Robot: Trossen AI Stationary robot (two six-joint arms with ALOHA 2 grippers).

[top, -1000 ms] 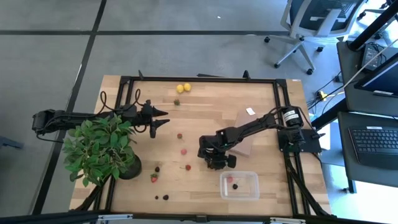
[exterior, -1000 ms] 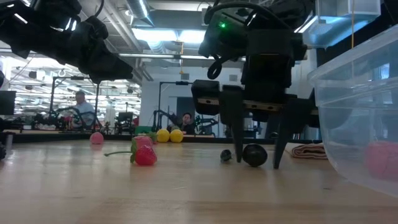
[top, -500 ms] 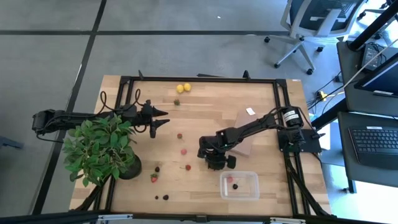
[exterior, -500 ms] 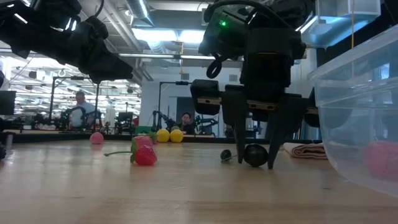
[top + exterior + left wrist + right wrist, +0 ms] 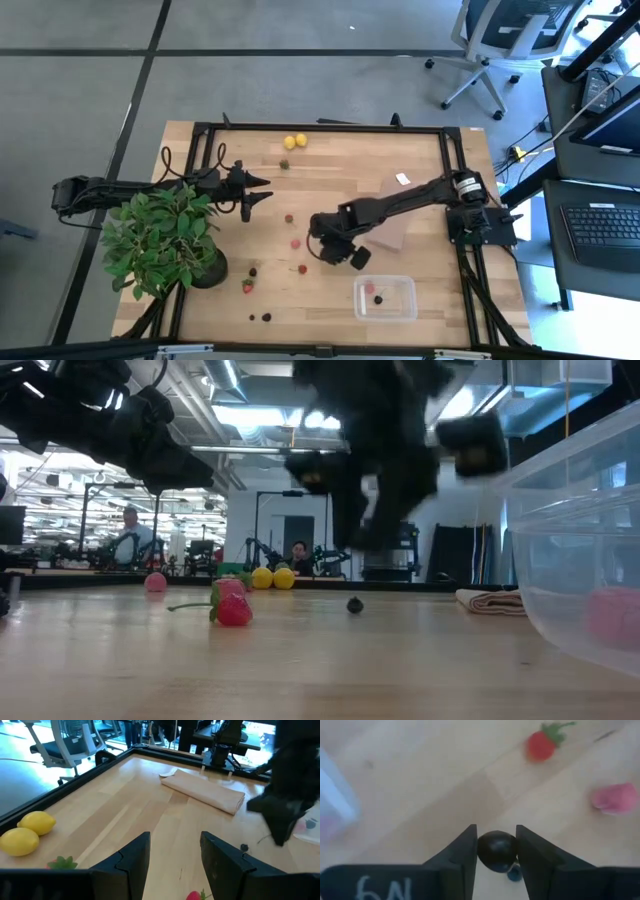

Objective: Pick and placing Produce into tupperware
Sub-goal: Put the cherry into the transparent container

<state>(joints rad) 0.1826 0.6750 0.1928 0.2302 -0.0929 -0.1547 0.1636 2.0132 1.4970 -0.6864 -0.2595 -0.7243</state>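
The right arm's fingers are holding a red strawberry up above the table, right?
Not quite. The right gripper is lifted above the table, but the thing pinched between its fingers is a dark cherry, not a strawberry. The right wrist view shows it; a red strawberry lies on the wood beyond.

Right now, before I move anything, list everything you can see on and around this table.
lemons: two, yellow, together at the table edge opposite the tupperware
strawberries: four loose, red or pink, spread mid-table
blackberries: about four loose, dark, mostly near the plant
tupperware: one, clear, holding one red and one dark piece
potted plant: one, green, left corner
brown folded cloth: one, under the right arm
table: one, light wood
office chair: one, beyond the table
left gripper: open, beside the plant
right gripper: mid-table, shut on the held cherry
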